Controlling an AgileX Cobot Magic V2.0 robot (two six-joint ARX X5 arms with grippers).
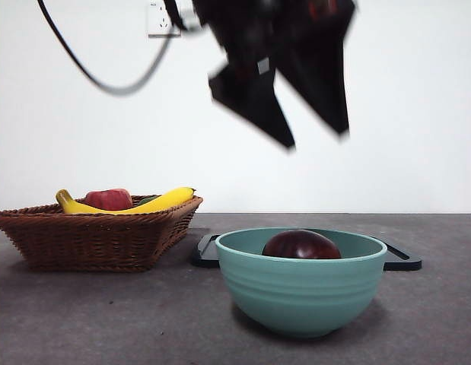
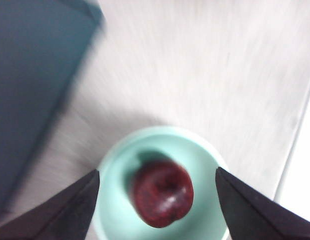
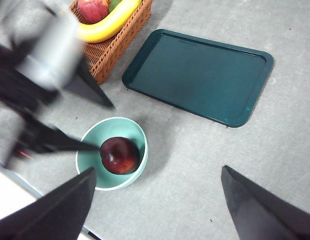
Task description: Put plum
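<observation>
1. Plum [image 1: 301, 245] sits inside the teal bowl [image 1: 300, 293], resting on the bowl's bottom and slightly off centre; nothing grips it.
2. You see the left tool [image 2: 157, 187] hanging directly above the bowl, jaws spread wide apart and empty. In its wrist view the plum lies between the two jaw tips, well below them.
3. In the front view that same tool [image 1: 315, 137] shows as the big dark blurred shape, at 12 o'clock from the plum, clear of the bowl rim.
4. Your right tool [image 3: 157, 200] waits higher and off to the side, jaws also wide apart and holding nothing. From there the bowl lies to the left, so the left arm is clearly the nearer one.
5. The plum is nearly round, so no long axis dictates the jaw angle.
6. Judging by this, the placing looks done; a straight upward retreat of the left tool would keep it clear of the rim.
7. Other things on the counter [image 1: 106, 319]: a dark green tray [image 3: 200, 75] behind the bowl, and a wicker basket [image 1: 98, 236] with a banana [image 1: 155, 203] and a red fruit [image 1: 108, 199], at 10 o'clock from the bowl in the front view.
</observation>
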